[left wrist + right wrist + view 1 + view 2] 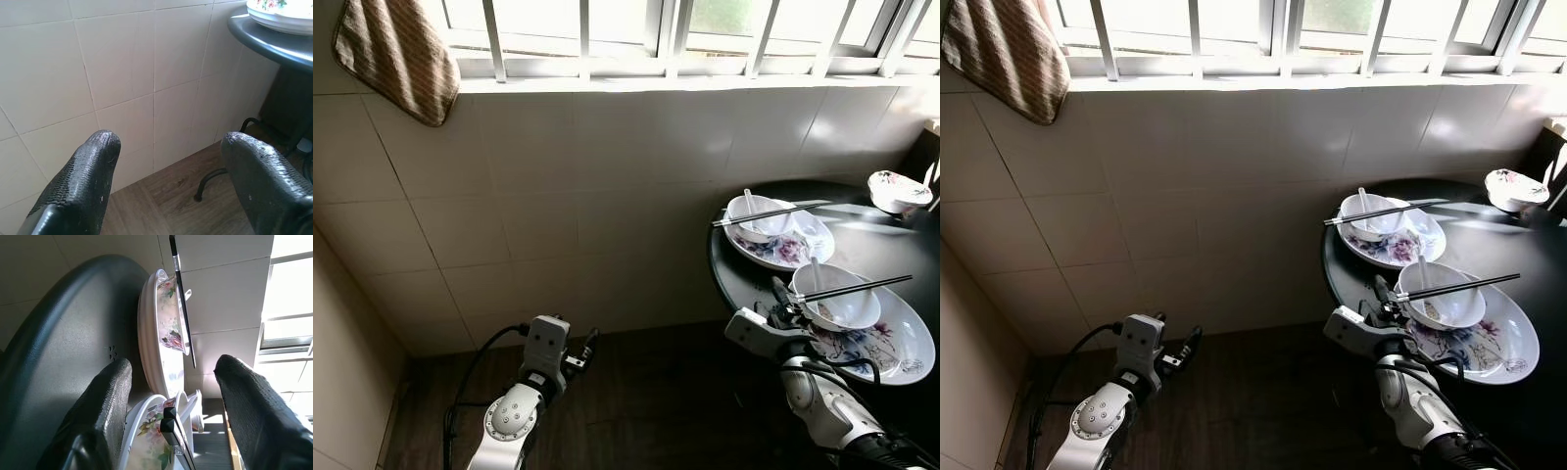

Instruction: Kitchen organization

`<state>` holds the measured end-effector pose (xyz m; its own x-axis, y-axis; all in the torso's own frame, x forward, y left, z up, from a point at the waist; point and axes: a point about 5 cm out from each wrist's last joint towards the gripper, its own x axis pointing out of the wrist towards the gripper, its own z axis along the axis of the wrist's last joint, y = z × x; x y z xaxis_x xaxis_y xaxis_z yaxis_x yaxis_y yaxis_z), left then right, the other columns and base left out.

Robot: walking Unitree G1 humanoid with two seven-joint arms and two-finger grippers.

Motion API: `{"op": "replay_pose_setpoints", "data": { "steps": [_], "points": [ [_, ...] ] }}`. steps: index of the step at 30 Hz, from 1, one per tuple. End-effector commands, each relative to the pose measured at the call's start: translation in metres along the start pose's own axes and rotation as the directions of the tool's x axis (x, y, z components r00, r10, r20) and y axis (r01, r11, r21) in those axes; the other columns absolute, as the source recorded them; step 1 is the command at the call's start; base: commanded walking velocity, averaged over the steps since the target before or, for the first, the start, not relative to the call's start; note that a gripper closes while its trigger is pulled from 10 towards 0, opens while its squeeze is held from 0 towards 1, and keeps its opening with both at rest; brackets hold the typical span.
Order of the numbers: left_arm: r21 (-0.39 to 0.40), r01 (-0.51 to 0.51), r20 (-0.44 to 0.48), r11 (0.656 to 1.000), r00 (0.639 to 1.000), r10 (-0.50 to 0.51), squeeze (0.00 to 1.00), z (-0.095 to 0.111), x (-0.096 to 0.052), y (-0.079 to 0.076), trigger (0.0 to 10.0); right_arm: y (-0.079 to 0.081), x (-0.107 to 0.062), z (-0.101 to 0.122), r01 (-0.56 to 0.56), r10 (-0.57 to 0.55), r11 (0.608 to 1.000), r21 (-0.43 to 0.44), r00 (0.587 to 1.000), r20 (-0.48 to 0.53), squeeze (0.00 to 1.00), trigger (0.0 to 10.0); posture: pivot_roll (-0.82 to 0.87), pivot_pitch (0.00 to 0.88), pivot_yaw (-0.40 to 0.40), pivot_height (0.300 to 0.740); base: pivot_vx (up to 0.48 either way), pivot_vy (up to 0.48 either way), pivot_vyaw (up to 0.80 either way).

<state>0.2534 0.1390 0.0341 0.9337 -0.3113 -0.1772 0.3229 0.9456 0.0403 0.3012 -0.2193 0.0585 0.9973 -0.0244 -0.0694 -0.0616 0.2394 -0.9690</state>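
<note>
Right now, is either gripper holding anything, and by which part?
Nothing is held. The right gripper is open at the near plate rim on the black table; the left gripper is open over the floor.

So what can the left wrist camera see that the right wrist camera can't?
The left wrist view alone shows the wooden floor and a black table leg, past the open left gripper. The right wrist view alone shows chopsticks lying across a bowl, between the open right gripper fingers. Both share the dark table, a flowered plate and the tiled wall.
</note>
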Motion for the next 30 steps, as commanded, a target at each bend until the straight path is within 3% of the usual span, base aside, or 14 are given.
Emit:
{"op": "replay_pose_setpoints", "data": {
  "steps": [1,12,30],
  "points": [
    [-0.01,0.006,-0.005,1.0,1.0,-0.006,0.0,0.001,0.002,-0.002,10.0,-0.004,0.003,-0.004,0.009,-0.009,1.0,-0.026,1.0,0.006,0.0,10.0,0.03,0.0,-0.043,0.74,0.0,0.0,0.0],
    [-0.015,0.006,-0.003,1.0,1.0,-0.006,0.0,0.001,0.002,-0.003,10.0,-0.011,0.008,-0.021,0.02,-0.024,0.997,-0.075,0.998,-0.051,0.0,10.0,0.03,0.0,-0.047,0.74,0.0,0.0,0.0],
    [-0.017,0.009,-0.005,1.0,1.0,-0.009,0.0,0.0,0.002,-0.002,10.0,-0.019,0.013,-0.038,0.014,-0.02,0.996,-0.091,0.998,-0.061,0.0,10.0,0.04,0.0,-0.046,0.74,0.0,0.0,0.0]
  ]
}}
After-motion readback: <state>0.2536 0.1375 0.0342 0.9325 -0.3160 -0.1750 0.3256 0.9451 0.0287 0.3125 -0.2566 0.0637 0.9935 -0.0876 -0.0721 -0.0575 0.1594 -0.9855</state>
